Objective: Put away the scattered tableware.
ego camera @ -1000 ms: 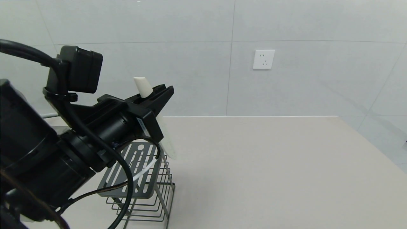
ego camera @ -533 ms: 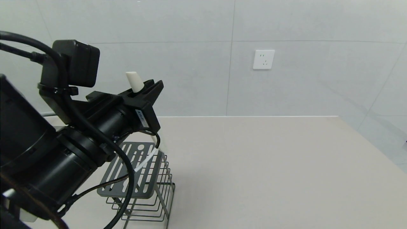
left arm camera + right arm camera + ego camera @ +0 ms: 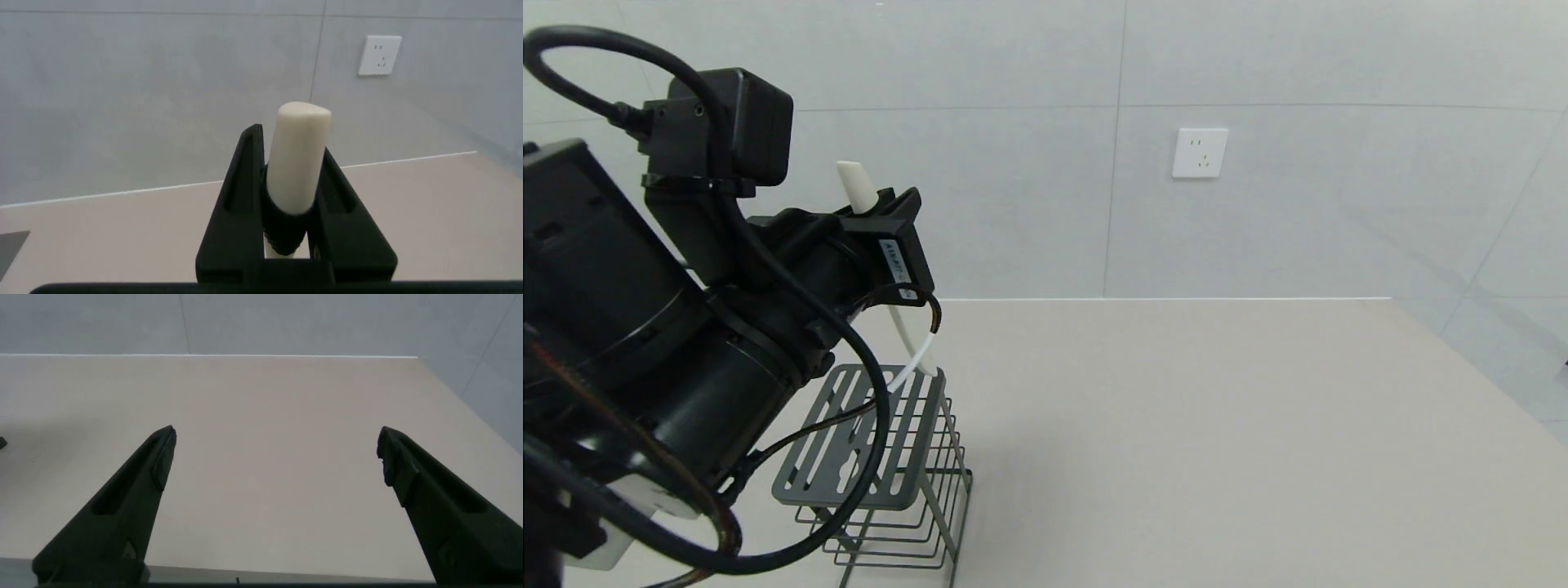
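At the upper left of the head view, the left gripper [image 3: 894, 208] was clamped on a cream-white, round-ended plastic utensil [image 3: 853, 181]. The utensil stood nearly upright, and its thin lower end reached the far edge of the dark grey slotted metal rack [image 3: 849, 441] at lower left; contact could not be told. The right gripper [image 3: 276, 437] hung wide open over the beige table [image 3: 1217, 425].

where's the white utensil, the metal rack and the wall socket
white utensil [image 3: 298, 159]: left wrist view, on its rounded handle end.
metal rack [image 3: 898, 465]: head view, on its slotted top plate.
wall socket [image 3: 1200, 153]: head view, on the middle of its faceplate.
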